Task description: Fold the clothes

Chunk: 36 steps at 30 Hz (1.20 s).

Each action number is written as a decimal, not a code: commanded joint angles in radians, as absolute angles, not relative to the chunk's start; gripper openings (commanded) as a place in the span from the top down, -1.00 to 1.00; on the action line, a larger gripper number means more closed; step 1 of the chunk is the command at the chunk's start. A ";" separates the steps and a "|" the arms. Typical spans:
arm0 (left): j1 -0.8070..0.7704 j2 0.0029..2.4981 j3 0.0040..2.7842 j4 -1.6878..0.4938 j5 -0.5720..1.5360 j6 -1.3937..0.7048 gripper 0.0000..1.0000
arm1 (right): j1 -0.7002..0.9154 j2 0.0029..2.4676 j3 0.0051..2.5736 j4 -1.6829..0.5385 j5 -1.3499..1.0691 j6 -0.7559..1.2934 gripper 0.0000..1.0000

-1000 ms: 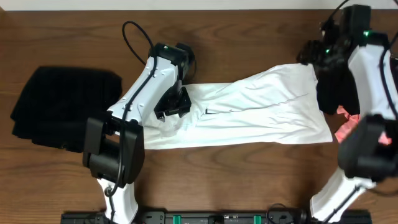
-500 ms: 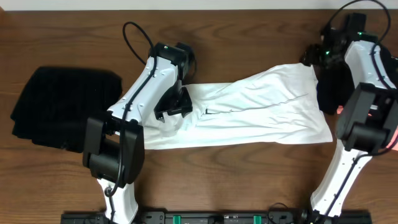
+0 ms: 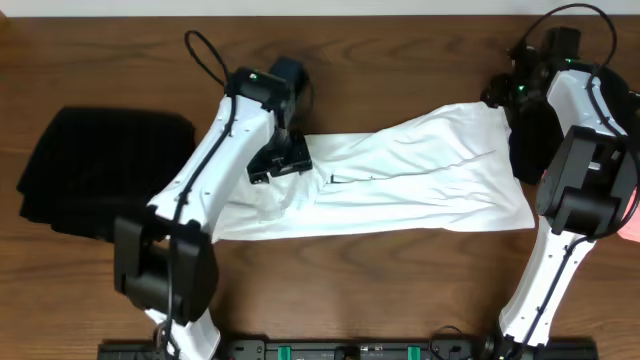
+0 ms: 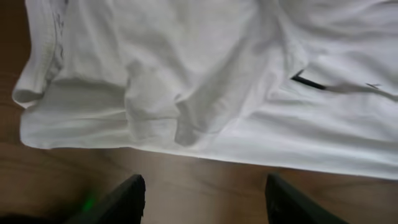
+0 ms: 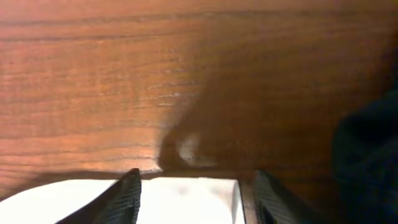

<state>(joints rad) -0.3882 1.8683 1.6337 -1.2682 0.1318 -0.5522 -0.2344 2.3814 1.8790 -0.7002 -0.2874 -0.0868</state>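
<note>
- The creased white fabric T-shirt [image 3: 420, 175] lies spread lengthwise across the middle of the brown wooden table [image 3: 380, 285].
- The left gripper [image 4: 202, 200] hangs spread and empty by its left end.
- The right gripper [image 5: 194, 198] stands parted around the far right corner, nothing pinched.
- Each should likely pinch the hem fully before lifting, then move evenly so the fold lands flat.
</note>
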 commanded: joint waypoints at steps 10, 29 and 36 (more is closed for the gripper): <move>-0.389 1.839 1.636 -1.247 0.138 -0.532 -0.33 | -0.248 2.345 1.892 -0.832 -0.292 -0.137 0.97; -0.388 1.839 1.636 -1.186 0.138 -0.490 -0.41 | -0.274 1.985 1.891 -1.119 -0.213 -0.233 0.97; -0.387 1.839 1.636 -1.182 0.138 -0.482 -0.42 | -0.274 1.985 1.883 -1.240 -0.141 -0.226 0.97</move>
<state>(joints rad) -0.3882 1.8523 1.6337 -1.1797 0.1318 -0.4976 -0.2722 1.9850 1.8839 -1.2125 -0.2016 -0.2157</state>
